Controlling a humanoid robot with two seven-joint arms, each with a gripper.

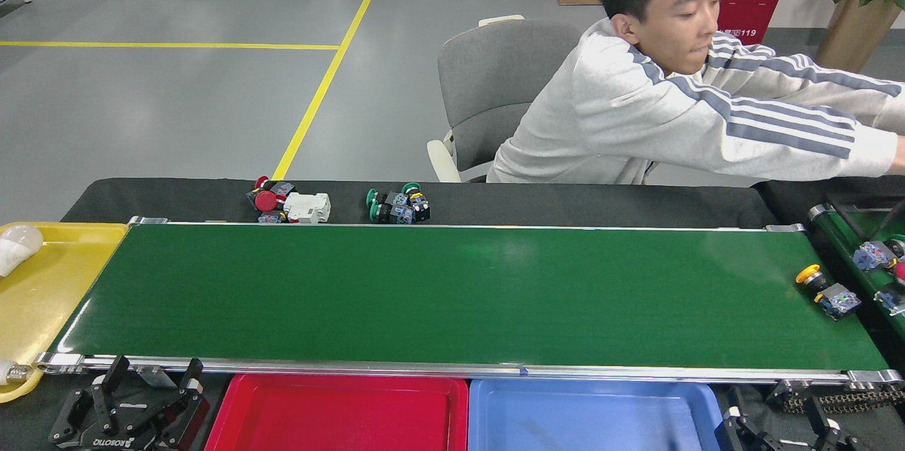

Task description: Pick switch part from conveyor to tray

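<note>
Conveyors: two, the wide conveyor (452, 292) and a narrower green belt (859, 253) at right
Trays: three, one yellow tray (49, 288), one red tray (339, 412), one blue tray (594, 416)
Switch parts on the wide belt: one, a yellow-capped switch part (827, 290)
Part clusters on the bench (601, 205): two, a red-and-white cluster (290, 205) and a green-capped cluster (398, 205)
Light bulbs: two bulbs (15, 246) in the yellow tray
People: one person (679, 119)
Chairs: one chair (488, 83)

A small switch part (827, 290) with a yellow round button and a black and blue body lies on its side at the far right end of the long green conveyor (452, 295). The red tray (339, 412) and blue tray (594, 414) sit just below the belt's near rail.
</note>
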